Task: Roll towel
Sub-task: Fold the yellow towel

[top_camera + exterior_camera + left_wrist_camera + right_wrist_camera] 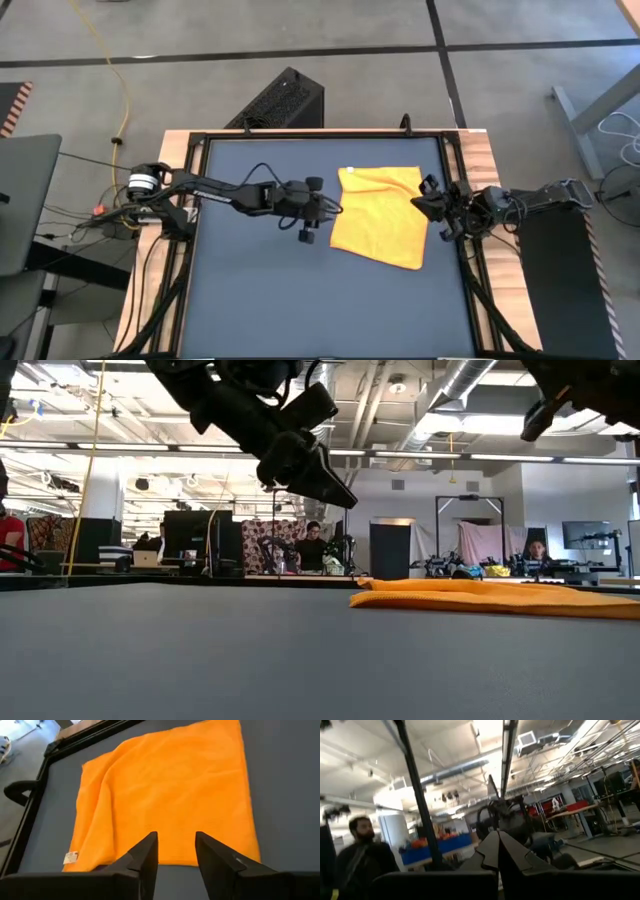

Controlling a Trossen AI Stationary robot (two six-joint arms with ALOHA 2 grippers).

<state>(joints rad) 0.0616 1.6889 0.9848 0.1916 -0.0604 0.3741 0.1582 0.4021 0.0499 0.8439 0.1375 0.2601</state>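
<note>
One towel [170, 795], corner tag [71, 857] (left wrist and high views)

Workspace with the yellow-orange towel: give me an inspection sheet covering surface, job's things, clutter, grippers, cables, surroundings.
Surface: dark mat in a black frame on a wooden table.
Job's things: towel lies flat and unrolled on the mat's right side, slightly skewed, with soft wrinkles and a small tag at one corner.
Clutter: nothing seen on the mat.
Grippers: left gripper hovers above the mat just left of the towel, fingers apart, holding nothing. Right gripper is raised at the towel's right edge, fingers together and empty.
Cables: yellow cord on the floor; black leads along the left arm.
Surroundings: black box behind the table; open workshop with people seated at desks.
</note>
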